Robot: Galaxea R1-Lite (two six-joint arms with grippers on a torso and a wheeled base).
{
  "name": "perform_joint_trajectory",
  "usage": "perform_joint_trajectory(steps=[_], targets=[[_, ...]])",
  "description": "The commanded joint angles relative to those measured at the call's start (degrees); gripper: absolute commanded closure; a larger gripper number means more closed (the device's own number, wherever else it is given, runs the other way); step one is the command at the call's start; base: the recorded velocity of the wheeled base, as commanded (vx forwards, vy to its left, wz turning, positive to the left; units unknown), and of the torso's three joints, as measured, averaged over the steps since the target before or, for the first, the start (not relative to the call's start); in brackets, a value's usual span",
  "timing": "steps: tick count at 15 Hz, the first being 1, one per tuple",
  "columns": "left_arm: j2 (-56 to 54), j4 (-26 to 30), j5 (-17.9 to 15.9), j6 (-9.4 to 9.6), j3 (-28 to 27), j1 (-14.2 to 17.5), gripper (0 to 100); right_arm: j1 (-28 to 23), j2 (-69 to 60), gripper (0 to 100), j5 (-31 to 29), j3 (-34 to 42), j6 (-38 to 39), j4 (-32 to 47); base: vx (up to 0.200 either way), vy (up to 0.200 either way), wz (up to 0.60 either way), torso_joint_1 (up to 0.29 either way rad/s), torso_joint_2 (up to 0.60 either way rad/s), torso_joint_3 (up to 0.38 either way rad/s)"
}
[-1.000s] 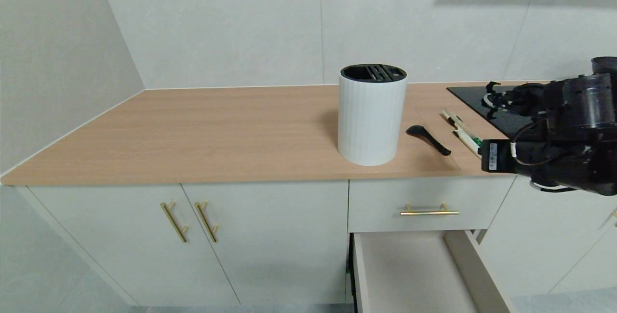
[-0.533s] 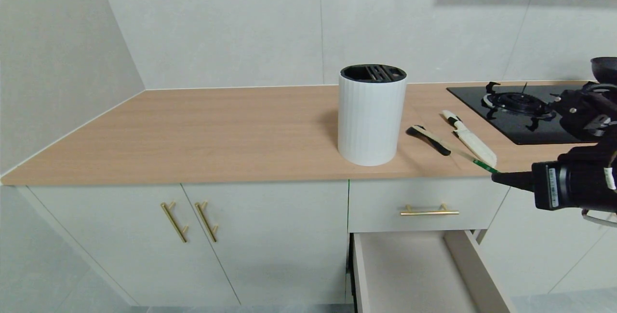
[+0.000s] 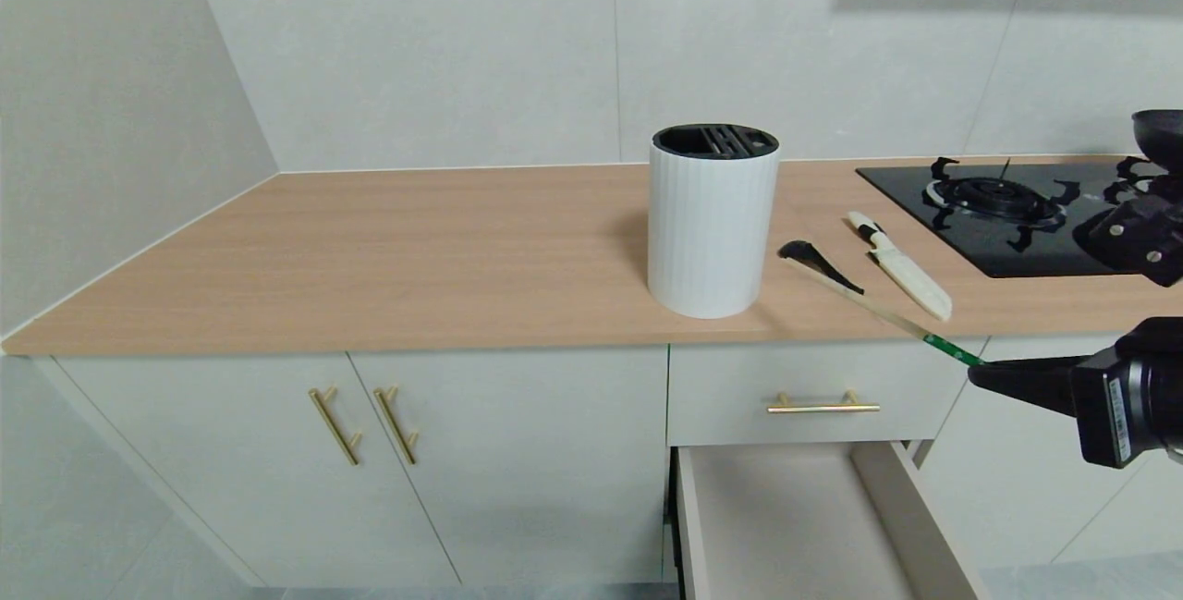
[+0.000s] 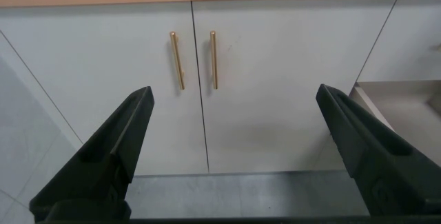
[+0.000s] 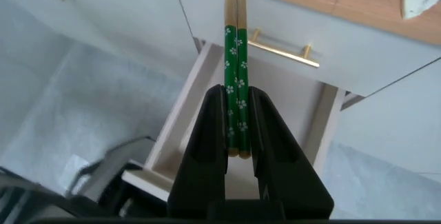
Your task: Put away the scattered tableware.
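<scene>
Green-tipped chopsticks (image 3: 878, 309) held off the counter (image 3: 416, 249)
Left gripper (image 4: 234, 96) hangs spread wide before cabinet doors (image 4: 275, 100); white holder (image 3: 713, 221), black spoon (image 3: 818, 264) and knife (image 3: 901, 265) sit on the counter; right gripper (image 3: 976, 367) clamps the chopsticks beyond its front edge

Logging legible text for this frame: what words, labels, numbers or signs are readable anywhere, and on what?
No text here can be read.
White sticker on the arm behind the right gripper: print too small to read.
Chopsticks in its jaws: green ends with a flower pattern, no lettering.
White holder and knife: no markings visible.
</scene>
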Motion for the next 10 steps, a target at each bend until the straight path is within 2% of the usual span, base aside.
perform_joint_trajectory(steps=[1, 7, 10], targets=[[0.0, 0.0, 0.0, -0.01, 0.0, 0.0, 0, 1.1, -0.2, 100, 0.0, 0.9, -0.5, 0.0, 0.000, 0.000, 0.00, 0.000, 0.00, 0.000], [0.0, 0.0, 0.0, -0.01, 0.0, 0.0, 0, 4.8, 0.2, 100, 0.0, 2.9, -1.2, 0.0, 0.000, 0.000, 0.00, 0.000, 0.00, 0.000], [0.1, 0.0, 0.0, -0.01, 0.0, 0.0, 0, 5.0, 0.3, 100, 0.1, 3.5, -2.1, -0.3, 0.000, 0.000, 0.00, -0.121, 0.28, 0.173]])
